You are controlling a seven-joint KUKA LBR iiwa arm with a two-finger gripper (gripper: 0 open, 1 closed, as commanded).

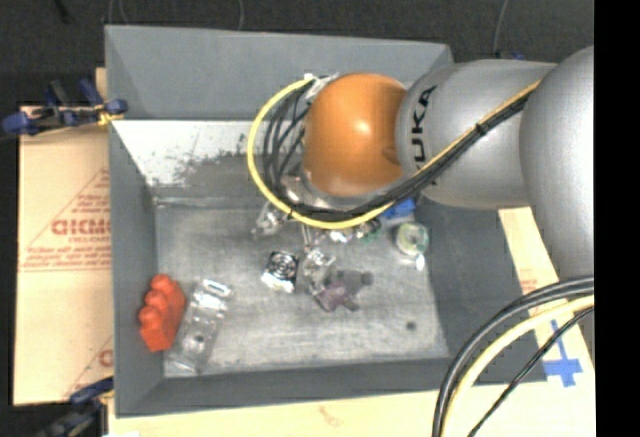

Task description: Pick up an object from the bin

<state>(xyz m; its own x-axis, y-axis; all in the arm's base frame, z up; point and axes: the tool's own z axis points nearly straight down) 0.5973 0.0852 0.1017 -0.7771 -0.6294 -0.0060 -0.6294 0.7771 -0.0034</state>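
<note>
My gripper (312, 255) reaches down from under the arm's orange cover into the middle of the bin. Directly beside it on the floor lies a small black-and-white object (281, 270). A dark purple-grey lump (341, 291) lies just in front of it and to the right. The cover hides most of the gripper, and nothing can be seen held in it.
An orange-red knobbly block (160, 313) and a clear plastic package (200, 327) lie in the front left corner. A pale greenish clear piece (411, 239) and a blue item (401, 210) sit near the right wall. The arm and its cables cover the bin's back right.
</note>
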